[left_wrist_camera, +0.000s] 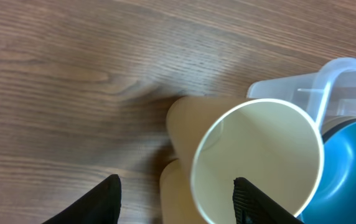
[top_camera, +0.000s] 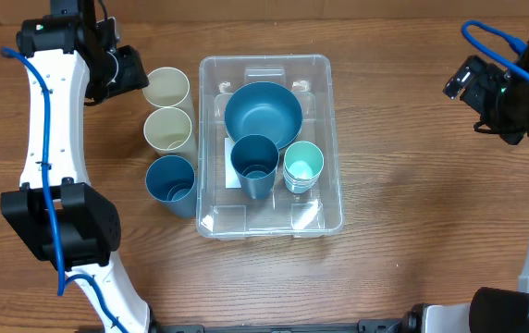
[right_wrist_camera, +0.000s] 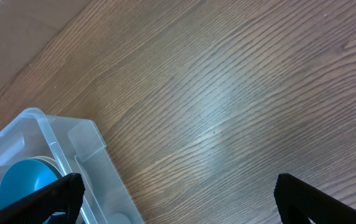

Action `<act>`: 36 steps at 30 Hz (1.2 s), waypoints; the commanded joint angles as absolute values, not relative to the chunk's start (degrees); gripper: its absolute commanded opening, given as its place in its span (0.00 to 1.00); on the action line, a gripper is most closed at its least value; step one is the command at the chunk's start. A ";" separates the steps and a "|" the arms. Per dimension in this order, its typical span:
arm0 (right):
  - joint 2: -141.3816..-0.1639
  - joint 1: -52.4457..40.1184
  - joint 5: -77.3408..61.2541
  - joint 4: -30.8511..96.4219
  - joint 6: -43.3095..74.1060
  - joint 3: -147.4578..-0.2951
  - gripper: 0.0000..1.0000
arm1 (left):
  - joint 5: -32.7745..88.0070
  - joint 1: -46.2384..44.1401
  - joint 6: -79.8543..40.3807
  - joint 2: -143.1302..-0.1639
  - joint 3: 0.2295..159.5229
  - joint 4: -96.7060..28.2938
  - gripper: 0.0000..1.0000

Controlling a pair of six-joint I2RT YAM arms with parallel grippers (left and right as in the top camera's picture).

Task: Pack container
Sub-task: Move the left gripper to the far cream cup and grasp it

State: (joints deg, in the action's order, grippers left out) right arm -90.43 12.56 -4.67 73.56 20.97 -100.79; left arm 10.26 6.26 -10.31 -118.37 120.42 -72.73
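Observation:
The container (top_camera: 333, 139), a large clear bin, sits mid-table and holds a blue bowl (top_camera: 263, 113), a blue cup (top_camera: 254, 165) and a mint cup (top_camera: 302, 166). Left of it stand two cream cups (top_camera: 166, 88) (top_camera: 168, 129) and another blue cup (top_camera: 171, 180). My left gripper (top_camera: 138, 74) is at the far cream cup (left_wrist_camera: 259, 155). Its jaws stand apart above the cup's left wall, with neither finger (left_wrist_camera: 252, 202) inside the cup. My right gripper (right_wrist_camera: 178, 199) hangs wide open over bare wood at the far right, holding nothing.
The container's corner (left_wrist_camera: 327, 78) and the blue bowl (left_wrist_camera: 352, 162) lie just right of the far cream cup. The second cream cup (left_wrist_camera: 173, 190) is right below it. The container's right end (right_wrist_camera: 72, 140) shows at the left of the right wrist view.

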 commanded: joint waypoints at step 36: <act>-89.76 12.51 -4.73 73.41 21.26 -100.88 1.00 | 1.06 3.27 -19.38 -122.67 112.73 -63.51 0.04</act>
